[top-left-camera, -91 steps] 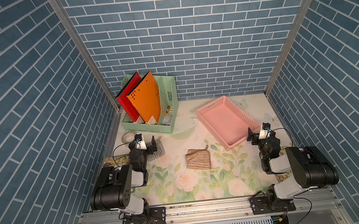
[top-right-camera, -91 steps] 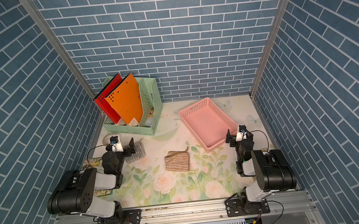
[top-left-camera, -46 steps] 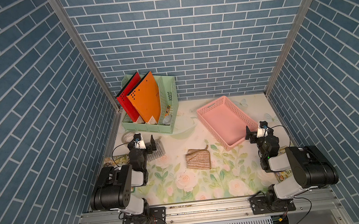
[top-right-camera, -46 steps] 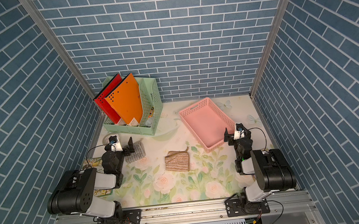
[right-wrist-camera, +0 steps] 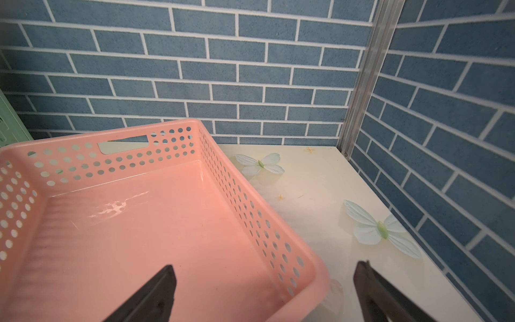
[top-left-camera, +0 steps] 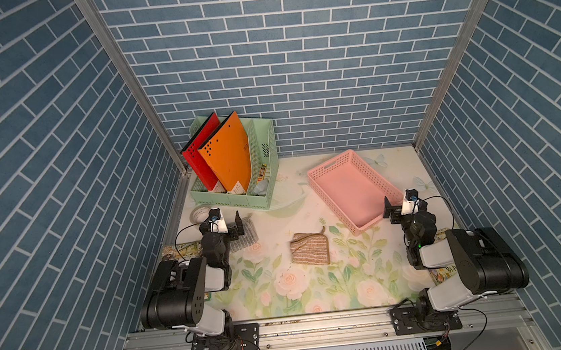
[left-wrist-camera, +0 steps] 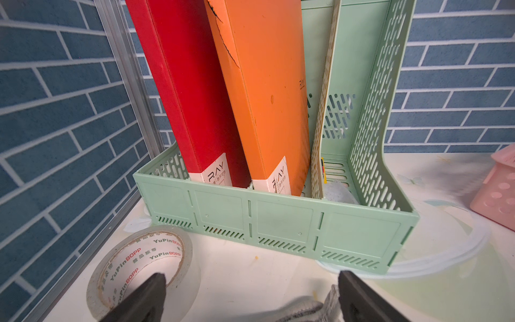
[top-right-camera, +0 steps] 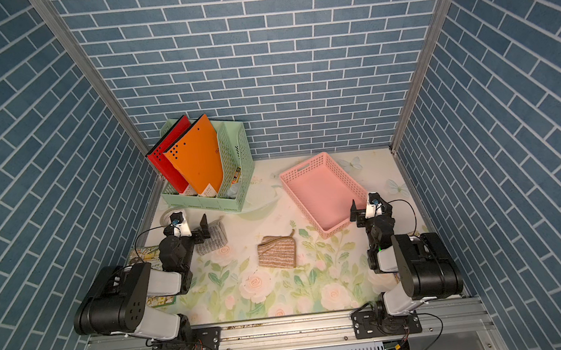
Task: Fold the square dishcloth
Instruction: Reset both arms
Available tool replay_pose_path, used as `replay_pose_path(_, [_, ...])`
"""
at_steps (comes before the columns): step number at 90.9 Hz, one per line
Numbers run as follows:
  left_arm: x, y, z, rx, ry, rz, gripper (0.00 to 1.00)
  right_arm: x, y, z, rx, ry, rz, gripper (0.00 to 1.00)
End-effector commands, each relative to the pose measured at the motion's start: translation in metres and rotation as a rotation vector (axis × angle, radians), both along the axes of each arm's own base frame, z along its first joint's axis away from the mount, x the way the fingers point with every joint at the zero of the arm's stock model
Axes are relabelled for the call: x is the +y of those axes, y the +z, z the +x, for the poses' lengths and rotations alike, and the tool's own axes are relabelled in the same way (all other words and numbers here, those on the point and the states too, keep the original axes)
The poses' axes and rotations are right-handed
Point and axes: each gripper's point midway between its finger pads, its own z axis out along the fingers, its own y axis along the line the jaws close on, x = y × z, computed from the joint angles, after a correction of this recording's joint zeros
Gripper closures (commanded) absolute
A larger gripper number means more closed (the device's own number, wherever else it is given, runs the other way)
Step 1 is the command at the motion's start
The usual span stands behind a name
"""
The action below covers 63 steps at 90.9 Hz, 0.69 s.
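Folded dishcloth unmoved at centre; right gripper, its 2 o'clock, edged toward pink basket; left gripper at 10; both wide open, empty; folding seems done.

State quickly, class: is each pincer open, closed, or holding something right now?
Left pincer: open, holding nothing.
Right pincer: open, holding nothing.
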Motion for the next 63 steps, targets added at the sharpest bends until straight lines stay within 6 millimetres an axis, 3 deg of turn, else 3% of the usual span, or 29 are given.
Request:
replay_pose_path(1, [0.001,0.004,0.000,-0.017,0.008,-0.008,0.00,0.001,-0.003,-0.001,0.010,0.008,-0.025,0.00])
replay_pose_path(40, [0.001,0.005,-0.002,-0.025,0.008,-0.008,0.00,0.005,-0.003,-0.002,0.007,0.034,-0.031,0.00])
replay_pose_path(46, [-0.002,0.011,-0.014,-0.071,-0.011,-0.009,0.00,0.024,0.002,-0.012,-0.034,0.150,-0.062,0.00])
replay_pose_path(55, [-0.012,0.024,-0.048,-0.185,-0.071,0.012,0.00,0.037,0.014,-0.041,-0.136,0.230,-0.093,0.01])
replay_pose_path(63, [-0.009,0.035,-0.056,-0.244,-0.056,0.011,0.00,0.032,0.013,-0.032,-0.113,0.194,-0.086,0.00])
